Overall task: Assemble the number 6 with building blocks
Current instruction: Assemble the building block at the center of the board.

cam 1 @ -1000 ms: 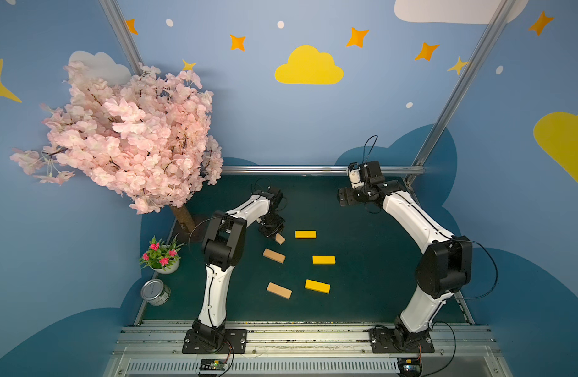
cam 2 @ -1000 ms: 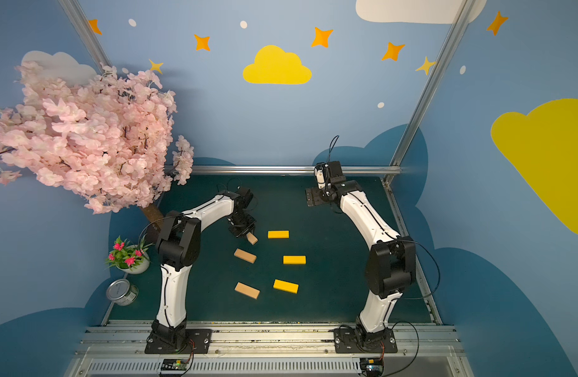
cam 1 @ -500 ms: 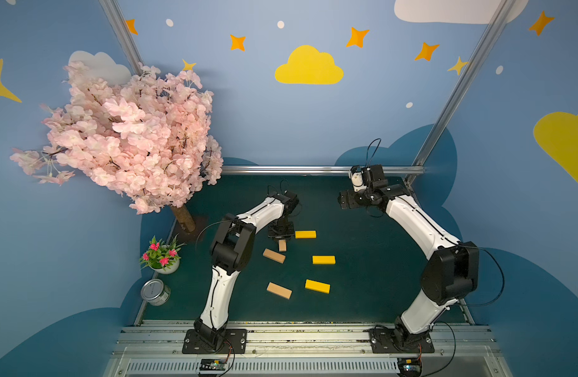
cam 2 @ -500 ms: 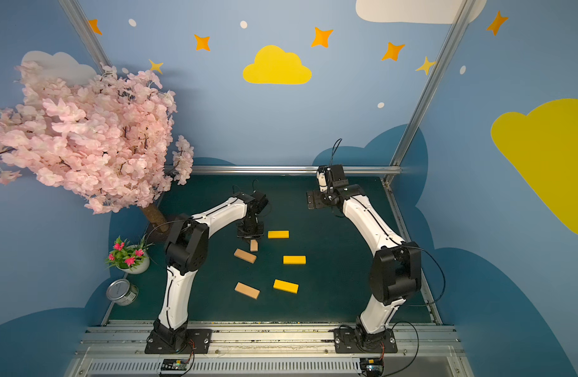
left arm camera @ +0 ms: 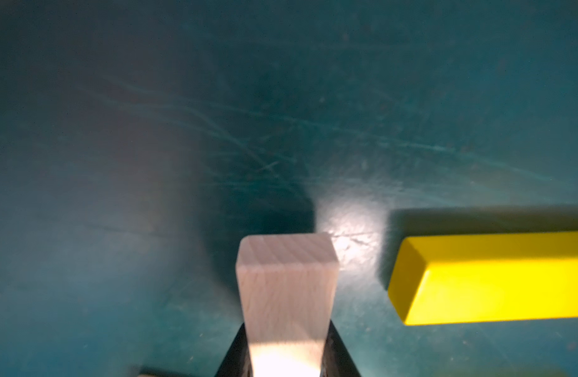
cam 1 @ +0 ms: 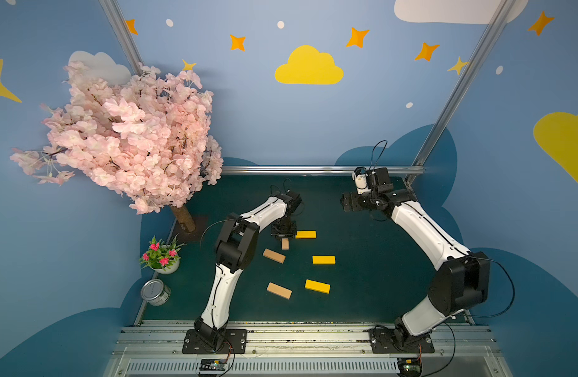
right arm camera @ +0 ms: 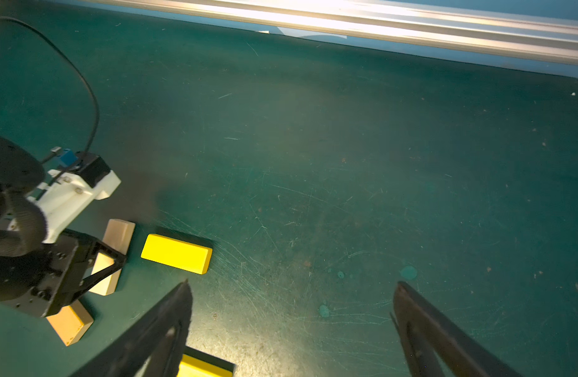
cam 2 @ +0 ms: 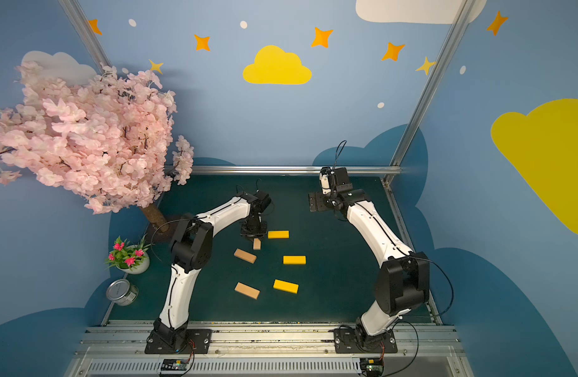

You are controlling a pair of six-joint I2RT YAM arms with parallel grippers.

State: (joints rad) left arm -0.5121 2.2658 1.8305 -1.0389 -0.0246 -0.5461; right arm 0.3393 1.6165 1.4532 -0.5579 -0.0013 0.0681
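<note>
Tan wood first: the far tan bar (cam 1: pixel 274 256) and the near tan bar (cam 1: pixel 279 290) lie loose on the green mat (cam 1: pixel 362 277). The left gripper (cam 1: pixel 284 238) is clamped on the held tan bar (cam 1: pixel 285 244), just beside the far yellow bar (cam 1: pixel 305 234) but not touching it. The middle yellow bar (cam 1: pixel 323 259) and the near yellow bar (cam 1: pixel 317 286) lie apart. The right gripper (right arm camera: pixel 292 287) hovers over the mat, fingers spread wide and holding nothing.

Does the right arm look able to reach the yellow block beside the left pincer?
Probably yes: the right pincer is open, bare mat lies between, though the left pincer, holding a tan block, crowds the yellow block.
</note>
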